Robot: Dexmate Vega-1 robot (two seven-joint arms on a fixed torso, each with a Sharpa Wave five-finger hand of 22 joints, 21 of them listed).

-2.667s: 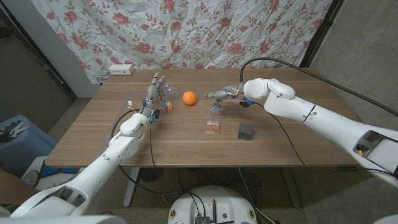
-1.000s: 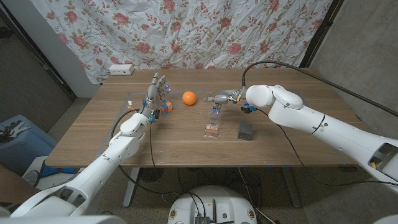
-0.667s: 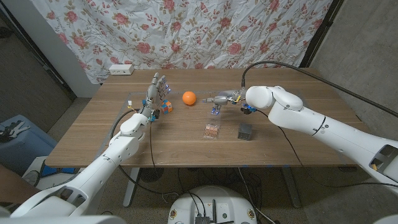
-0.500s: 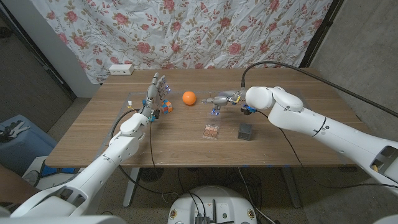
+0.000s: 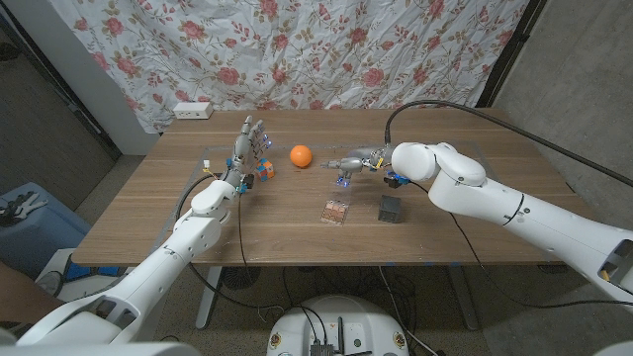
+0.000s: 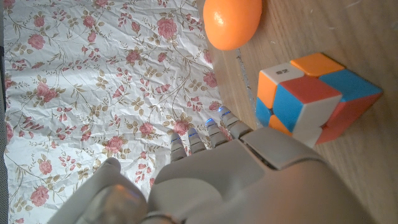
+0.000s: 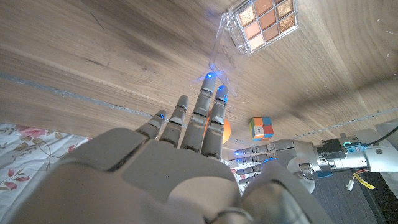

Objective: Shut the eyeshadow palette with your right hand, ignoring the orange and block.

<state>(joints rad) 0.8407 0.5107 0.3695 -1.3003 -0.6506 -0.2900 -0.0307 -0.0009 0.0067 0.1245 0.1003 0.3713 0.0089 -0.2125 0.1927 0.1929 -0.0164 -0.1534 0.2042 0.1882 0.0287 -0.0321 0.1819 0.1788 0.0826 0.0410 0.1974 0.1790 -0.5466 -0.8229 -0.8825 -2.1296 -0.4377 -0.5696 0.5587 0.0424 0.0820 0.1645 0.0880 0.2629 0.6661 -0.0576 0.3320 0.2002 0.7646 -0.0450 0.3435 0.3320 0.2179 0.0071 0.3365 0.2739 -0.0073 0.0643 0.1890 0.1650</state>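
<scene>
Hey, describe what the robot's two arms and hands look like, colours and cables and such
Both arms have smooth white rounded shells. The right arm carries a black cable looping above it. The left arm has a thin black cable along it. The left hand and right hand are grey metallic, with small blue lights glowing at the fingertips.

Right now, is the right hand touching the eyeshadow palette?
Touching. The right wrist view shows the fingertips at the eyeshadow palette's open clear lid.

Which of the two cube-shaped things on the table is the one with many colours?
The cube beside the left hand: orange, blue and white squares. The block near the eyeshadow palette is plain dark grey.
</scene>
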